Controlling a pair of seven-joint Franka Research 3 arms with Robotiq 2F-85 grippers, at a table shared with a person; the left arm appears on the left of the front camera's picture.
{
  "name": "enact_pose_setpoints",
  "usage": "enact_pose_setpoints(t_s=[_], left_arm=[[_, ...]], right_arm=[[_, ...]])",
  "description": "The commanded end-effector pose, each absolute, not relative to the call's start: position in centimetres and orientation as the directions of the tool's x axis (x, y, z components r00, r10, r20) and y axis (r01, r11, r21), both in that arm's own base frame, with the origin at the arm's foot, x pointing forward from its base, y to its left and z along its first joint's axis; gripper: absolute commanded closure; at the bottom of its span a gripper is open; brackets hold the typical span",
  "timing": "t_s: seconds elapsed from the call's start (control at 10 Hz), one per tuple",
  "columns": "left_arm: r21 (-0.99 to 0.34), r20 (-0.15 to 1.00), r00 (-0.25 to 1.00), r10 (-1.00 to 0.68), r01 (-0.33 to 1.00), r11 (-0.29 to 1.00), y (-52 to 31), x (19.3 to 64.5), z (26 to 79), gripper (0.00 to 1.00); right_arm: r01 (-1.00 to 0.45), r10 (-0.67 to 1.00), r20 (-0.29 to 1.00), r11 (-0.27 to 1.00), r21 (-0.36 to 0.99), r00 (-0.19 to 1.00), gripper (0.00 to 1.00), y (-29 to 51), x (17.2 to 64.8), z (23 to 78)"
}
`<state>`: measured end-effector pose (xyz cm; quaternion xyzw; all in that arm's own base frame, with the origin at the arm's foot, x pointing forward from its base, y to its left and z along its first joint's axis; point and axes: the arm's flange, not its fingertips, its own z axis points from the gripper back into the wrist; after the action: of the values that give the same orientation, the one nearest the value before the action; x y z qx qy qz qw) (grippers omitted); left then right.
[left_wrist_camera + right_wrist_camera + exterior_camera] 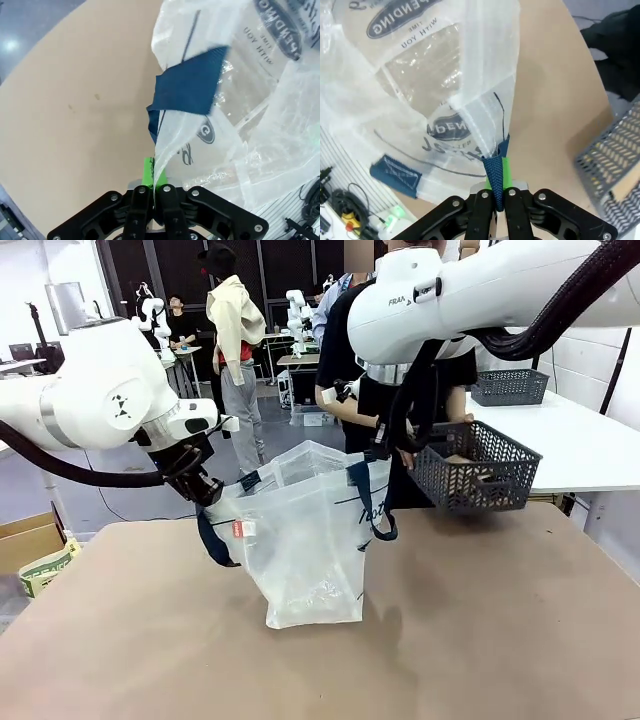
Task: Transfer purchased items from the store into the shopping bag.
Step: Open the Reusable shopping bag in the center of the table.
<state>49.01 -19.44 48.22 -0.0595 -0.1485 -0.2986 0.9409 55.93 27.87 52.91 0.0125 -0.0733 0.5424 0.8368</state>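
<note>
Left gripper is clamped on the bag's rim beside a navy strap. The bag stands mid-counter, its navy oval reading "PENDING", with a red tag at 9 o'clock. Right gripper pinches the opposite strap. At 2 o'clock a person holds the grey basket, tan items inside. A white table stands behind.

Clear bag upright on tabletop, my left hand and right hand pinching its top open. Grey basket tilted, raised beside its mouth, tan items inside.
</note>
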Motion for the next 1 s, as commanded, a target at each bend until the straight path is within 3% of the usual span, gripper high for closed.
enact_pose_setpoints(t_s=[0.0,0.4,0.5,0.7,0.9], left_arm=[[-0.100,0.331,0.771,-0.544,0.602,0.792,-20.1,50.3,49.6,1.00],[-0.044,0.369,0.692,-0.620,0.680,0.732,-21.0,50.5,49.4,1.00],[-0.065,0.338,0.762,-0.552,0.604,0.794,-21.1,50.3,49.9,1.00],[-0.065,0.338,0.762,-0.552,0.604,0.794,-21.1,50.3,49.9,1.00],[-0.063,0.374,0.685,-0.625,0.691,0.720,-21.1,50.4,49.6,1.00]], right_arm=[[-0.902,0.893,0.145,0.432,-0.012,0.425,1.00,29.5,56.9,52.7],[-0.918,0.912,0.133,0.395,-0.028,0.388,1.00,29.6,57.1,52.2],[-0.908,0.901,0.140,0.418,-0.031,0.410,1.00,29.5,57.0,52.4],[-0.908,0.901,0.140,0.418,-0.031,0.410,1.00,29.5,57.0,52.4],[-0.922,0.912,0.167,0.386,-0.036,0.375,1.00,29.2,57.4,52.4]])
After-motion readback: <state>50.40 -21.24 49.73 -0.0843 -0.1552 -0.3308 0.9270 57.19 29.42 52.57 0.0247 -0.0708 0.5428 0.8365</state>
